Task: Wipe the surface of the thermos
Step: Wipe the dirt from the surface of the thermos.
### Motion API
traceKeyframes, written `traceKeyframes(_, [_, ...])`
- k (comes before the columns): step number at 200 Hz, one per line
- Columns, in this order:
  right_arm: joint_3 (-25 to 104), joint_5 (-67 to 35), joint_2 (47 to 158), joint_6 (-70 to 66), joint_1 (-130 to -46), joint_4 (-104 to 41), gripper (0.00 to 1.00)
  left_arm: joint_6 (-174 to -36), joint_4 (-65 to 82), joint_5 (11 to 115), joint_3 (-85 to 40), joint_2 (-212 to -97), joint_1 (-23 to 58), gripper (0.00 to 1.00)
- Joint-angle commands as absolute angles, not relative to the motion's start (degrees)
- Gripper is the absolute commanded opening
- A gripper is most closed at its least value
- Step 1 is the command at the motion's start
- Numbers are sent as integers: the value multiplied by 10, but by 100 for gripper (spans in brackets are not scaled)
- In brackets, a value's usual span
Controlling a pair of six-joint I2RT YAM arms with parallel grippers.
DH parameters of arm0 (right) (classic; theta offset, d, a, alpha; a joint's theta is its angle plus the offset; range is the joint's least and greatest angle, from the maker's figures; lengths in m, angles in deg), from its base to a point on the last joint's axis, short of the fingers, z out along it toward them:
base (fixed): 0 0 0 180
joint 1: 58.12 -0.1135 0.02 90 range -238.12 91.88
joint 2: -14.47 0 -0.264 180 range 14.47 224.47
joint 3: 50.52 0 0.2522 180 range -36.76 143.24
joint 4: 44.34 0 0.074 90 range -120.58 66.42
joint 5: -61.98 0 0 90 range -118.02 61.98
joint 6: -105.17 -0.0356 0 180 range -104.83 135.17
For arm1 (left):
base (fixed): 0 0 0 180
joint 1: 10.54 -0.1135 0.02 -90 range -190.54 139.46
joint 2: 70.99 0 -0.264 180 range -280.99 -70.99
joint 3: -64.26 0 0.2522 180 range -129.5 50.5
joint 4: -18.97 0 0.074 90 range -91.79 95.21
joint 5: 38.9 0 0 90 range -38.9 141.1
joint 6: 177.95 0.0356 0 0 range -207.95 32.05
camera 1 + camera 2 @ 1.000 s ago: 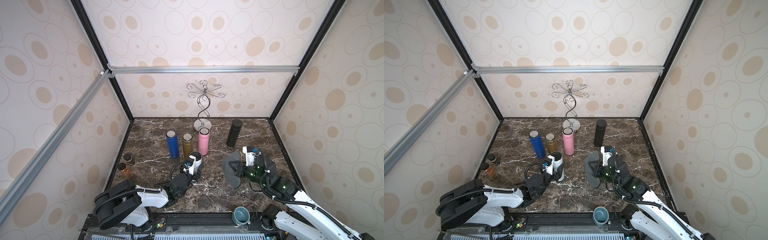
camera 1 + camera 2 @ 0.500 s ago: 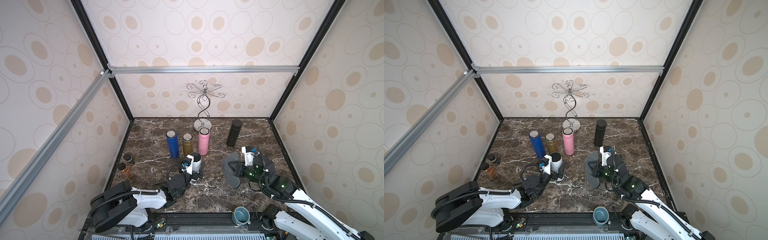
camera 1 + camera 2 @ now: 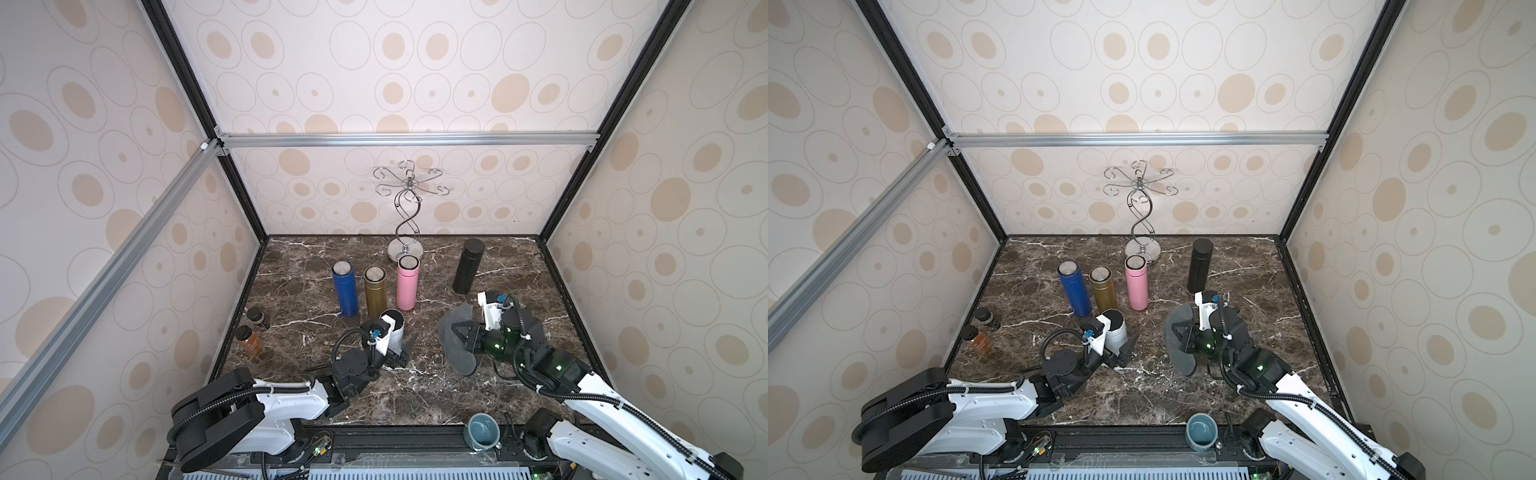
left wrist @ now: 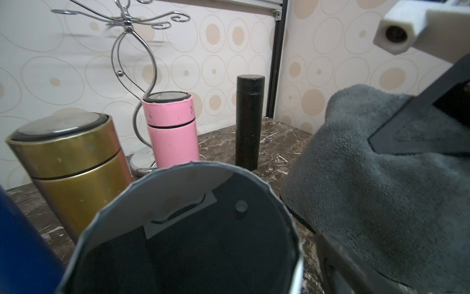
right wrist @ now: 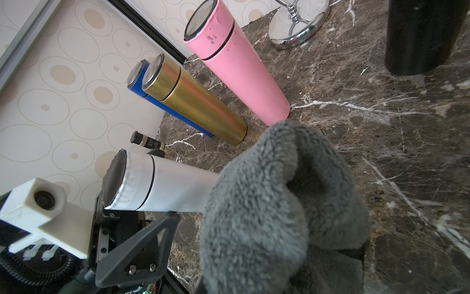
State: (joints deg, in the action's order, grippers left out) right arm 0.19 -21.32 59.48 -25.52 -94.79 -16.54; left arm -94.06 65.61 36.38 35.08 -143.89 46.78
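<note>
The dark marble counter [image 3: 415,395] fills the floor of the booth. Both arms reach in from its near edge. At the back stands a wire cup stand [image 3: 406,216]. In front of it is a row of upright thermoses: blue [image 3: 345,291], gold [image 3: 375,291] and pink [image 3: 406,284], with a black one [image 3: 468,266] apart from them.

The white thermos [image 3: 398,332] stands upright just in front of the gold one, between the jaws of the left gripper [image 3: 395,347]. Those jaws are spread wide, and the left wrist view shows bare counter between one jaw and the thermos wall, so nothing is gripped.

The right gripper [image 3: 463,338] has its jaws closed tight on a grey cloth [image 3: 461,361], which hangs near the white thermos. In both top views there is a gap between cloth and thermos.

Two small bottles [image 3: 253,328] stand by the wall on the left.

The white thermos looks like the one to be wiped. With the cloth off it, no stroke is under way. I cannot tell whether its surface is already clean. If it is not, the left jaws need to close on it to steady it, and then the cloth goes against it.
</note>
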Motion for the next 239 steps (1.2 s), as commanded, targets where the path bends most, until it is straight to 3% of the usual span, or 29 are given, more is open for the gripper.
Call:
traceKeyframes(1, [14,-210,596,-255,-948,-182,0,-931,624,405,337,-1429,454,100])
traceKeyframes(99, [23,-203,631,-261,-949,-202,0,-938,629,446,346,-1421,399,99])
traceKeyframes(169, [23,-213,638,-263,-960,-200,0,-970,662,482,335,-1468,369,93])
traceKeyframes(218, [20,-219,628,-262,-960,-192,0,-984,672,485,327,-1490,365,73])
traceKeyframes(239, [21,-217,628,-261,-960,-189,0,-990,676,485,326,-1496,365,58])
